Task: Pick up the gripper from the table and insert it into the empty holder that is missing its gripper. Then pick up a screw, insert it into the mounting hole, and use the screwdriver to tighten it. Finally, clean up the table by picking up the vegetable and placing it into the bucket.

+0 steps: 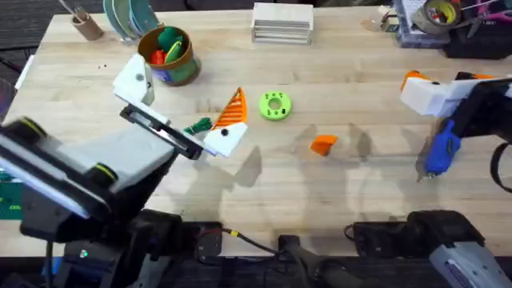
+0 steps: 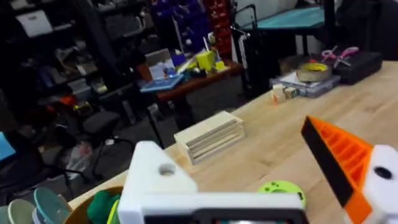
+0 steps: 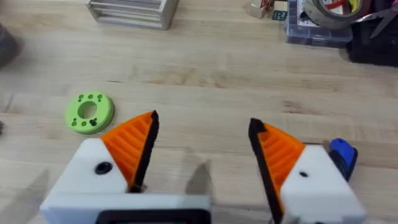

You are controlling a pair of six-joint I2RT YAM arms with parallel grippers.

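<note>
The loose orange ribbed gripper [image 1: 323, 144] lies on the table right of centre. My left gripper [image 1: 188, 84] is open. One of its fingers is a bare white holder [image 1: 136, 80] [image 2: 155, 180] with a mounting hole, and the other carries an orange pad [image 1: 234, 108]. The dark green vegetable [image 1: 198, 126] lies by the padded finger. The bucket [image 1: 178, 70] stands beside the holder with green and red items inside. My right gripper [image 1: 446, 78] [image 3: 204, 121] is open and holds nothing, above the blue screwdriver [image 1: 442, 148] [image 3: 343, 155] lying on the table.
A lime-green disc [image 1: 274, 105] [image 3: 90, 113] with holes sits mid-table. A slatted wooden block [image 1: 282, 22] stands at the far edge. A tape roll [image 1: 438, 12] and clutter fill the far right corner. A brown cup [image 1: 84, 24] is at the far left.
</note>
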